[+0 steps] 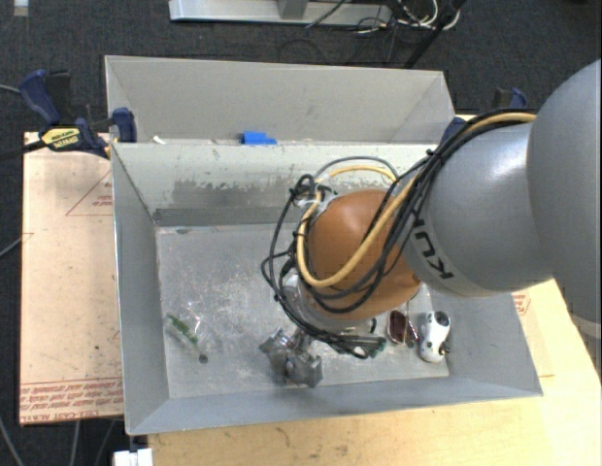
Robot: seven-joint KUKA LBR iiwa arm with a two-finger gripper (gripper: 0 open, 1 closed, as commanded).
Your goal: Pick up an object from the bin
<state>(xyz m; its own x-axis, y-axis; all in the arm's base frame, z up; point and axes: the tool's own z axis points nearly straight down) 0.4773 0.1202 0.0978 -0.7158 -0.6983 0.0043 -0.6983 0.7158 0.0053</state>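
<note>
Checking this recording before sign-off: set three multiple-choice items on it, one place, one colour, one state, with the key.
1. Where in the bin is the gripper? A by the near wall, mid-width; B far left corner; C on the back rim.
2. The rounded thing at right front is: A yellow; B white; C blue.
3. The small green-and-clear thing lies: A under the gripper; B inside a cup; C alone, left of the gripper.
Key: 1 A, it hangs low beside that wall; 2 B, its shell is white; 3 C, bare floor surrounds it.

The arm's orange cover (pixel 351 243) hides part of a dark red thing (pixel 402 329).
</note>
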